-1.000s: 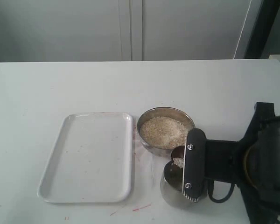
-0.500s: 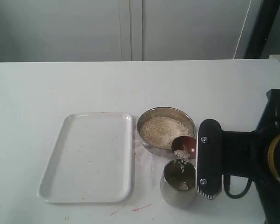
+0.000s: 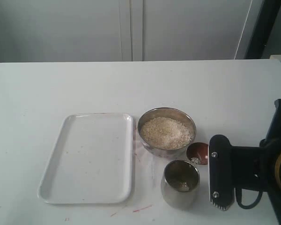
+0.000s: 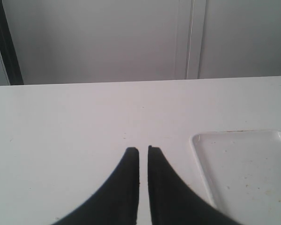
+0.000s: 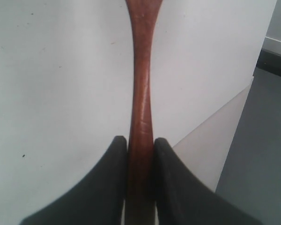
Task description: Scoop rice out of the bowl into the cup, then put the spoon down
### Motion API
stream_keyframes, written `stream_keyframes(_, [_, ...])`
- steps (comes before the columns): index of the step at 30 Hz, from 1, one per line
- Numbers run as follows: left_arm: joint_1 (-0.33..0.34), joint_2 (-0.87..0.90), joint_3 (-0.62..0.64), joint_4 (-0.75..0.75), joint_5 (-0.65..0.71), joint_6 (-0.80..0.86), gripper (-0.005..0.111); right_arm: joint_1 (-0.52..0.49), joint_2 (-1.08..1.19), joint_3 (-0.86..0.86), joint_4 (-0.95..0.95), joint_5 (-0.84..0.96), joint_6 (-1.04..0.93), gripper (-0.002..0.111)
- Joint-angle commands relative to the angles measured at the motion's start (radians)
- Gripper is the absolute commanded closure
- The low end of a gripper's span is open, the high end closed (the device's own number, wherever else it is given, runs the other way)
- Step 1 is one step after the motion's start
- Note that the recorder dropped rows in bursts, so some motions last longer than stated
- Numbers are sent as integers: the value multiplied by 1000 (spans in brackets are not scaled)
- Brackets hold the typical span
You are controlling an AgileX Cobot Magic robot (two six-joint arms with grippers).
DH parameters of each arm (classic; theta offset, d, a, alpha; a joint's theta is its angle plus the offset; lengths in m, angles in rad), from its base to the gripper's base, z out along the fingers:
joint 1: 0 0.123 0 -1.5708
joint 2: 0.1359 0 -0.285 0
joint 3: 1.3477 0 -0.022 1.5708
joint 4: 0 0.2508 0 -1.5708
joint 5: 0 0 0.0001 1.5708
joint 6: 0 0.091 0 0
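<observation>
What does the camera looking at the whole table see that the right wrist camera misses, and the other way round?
Only the exterior view: the bowl of rice, the cup and the white tray. Only the right wrist view: how the right gripper is shut on the spoon handle. Both: the spoon and the white table.

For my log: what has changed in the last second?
The right arm drew back rightward, carrying the spoon from above the cup to beside the bowl; its jaws stay shut on the handle. Cup, bowl and tray did not move.
</observation>
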Motion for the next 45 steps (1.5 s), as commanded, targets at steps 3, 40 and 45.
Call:
stream_keyframes(3, [-1, -1, -7, -3, -4, -4, 92, 1, -4, 6, -4, 2, 10, 108])
stream_keyframes(40, [1, -1, -7, -3, -4, -4, 92, 82, -4, 6, -34, 2, 41, 108])
stream_keyframes(45, [1, -1, -7, -3, -4, -4, 92, 82, -4, 7, -113, 2, 41, 108])
